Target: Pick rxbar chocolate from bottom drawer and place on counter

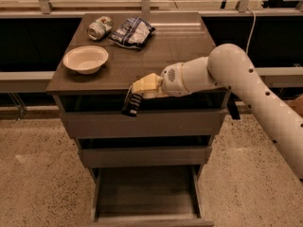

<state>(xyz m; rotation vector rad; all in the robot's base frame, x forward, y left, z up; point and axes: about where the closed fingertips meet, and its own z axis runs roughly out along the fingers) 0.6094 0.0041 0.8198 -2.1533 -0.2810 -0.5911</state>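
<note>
The rxbar chocolate [132,103], a slim black bar with white lettering, hangs end-down in front of the top drawer's face, just below the counter's front edge. My gripper [140,90], with yellowish fingers, is shut on the bar's upper end at the front lip of the counter [156,56]. The white arm reaches in from the right. The bottom drawer [144,193] is pulled out below, and I see nothing lying in its tray.
On the counter stand a cream bowl [85,59] at the left, a crushed can [99,28] at the back left and a blue-white snack bag [132,31] behind centre. Two upper drawers [142,124] are pushed in. Speckled floor surrounds the cabinet.
</note>
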